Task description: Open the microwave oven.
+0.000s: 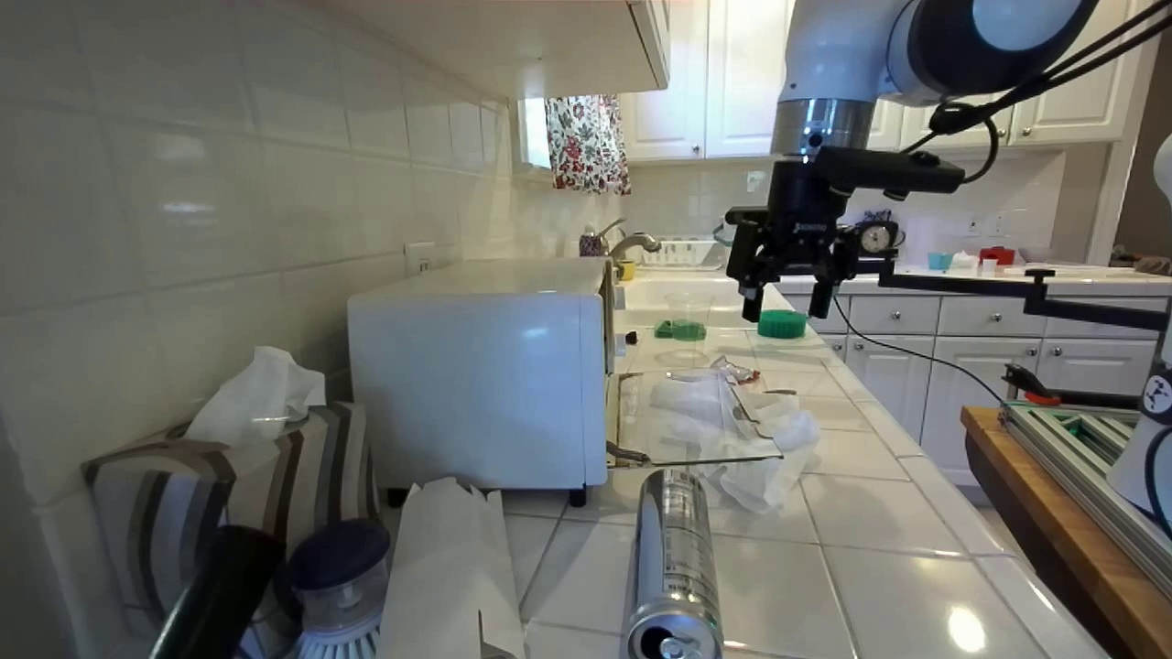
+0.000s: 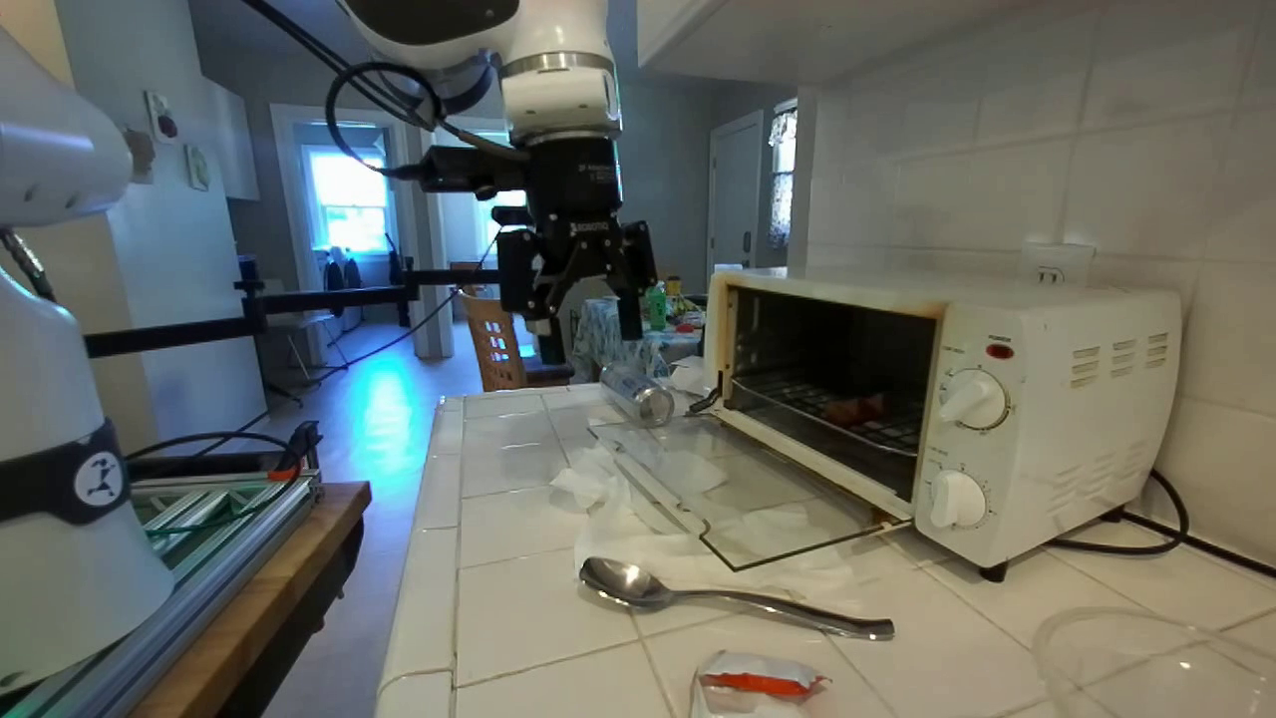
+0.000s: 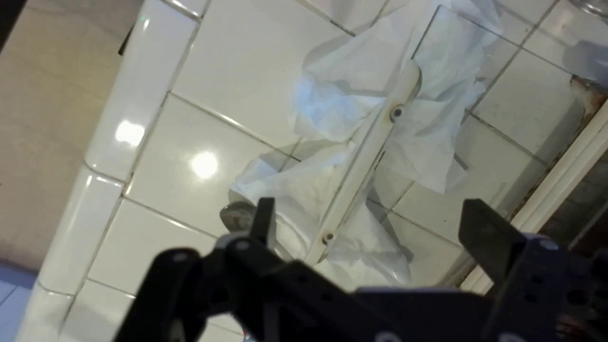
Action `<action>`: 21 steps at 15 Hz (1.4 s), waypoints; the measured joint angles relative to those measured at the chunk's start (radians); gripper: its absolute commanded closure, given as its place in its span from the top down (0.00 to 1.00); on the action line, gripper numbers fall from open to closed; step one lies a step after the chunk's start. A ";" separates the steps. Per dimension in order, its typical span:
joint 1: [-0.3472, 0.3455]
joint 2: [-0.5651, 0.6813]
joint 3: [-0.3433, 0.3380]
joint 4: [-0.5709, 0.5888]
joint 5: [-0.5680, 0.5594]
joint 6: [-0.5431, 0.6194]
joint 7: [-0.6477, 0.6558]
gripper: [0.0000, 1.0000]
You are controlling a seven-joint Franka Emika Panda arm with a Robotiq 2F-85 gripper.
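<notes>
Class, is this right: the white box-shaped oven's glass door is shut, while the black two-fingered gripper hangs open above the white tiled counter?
Not shut: an exterior view shows the door of the oven wide open. The gripper does hang open above the tiled counter.

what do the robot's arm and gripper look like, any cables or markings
The arm has smooth, rounded white segments with dark sections and a silver collar. Black cables loop beside it. Lower down, a black band carries a round white emblem. The gripper is black, with two jointed fingers and small pale lettering.
</notes>
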 measured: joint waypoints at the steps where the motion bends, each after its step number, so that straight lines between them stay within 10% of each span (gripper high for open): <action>1: 0.002 -0.019 0.008 0.000 -0.015 -0.022 -0.024 1.00; 13: 0.065 -0.281 0.035 0.005 -0.052 -0.267 -0.383 1.00; 21: 0.059 -0.286 0.045 0.004 -0.052 -0.272 -0.386 1.00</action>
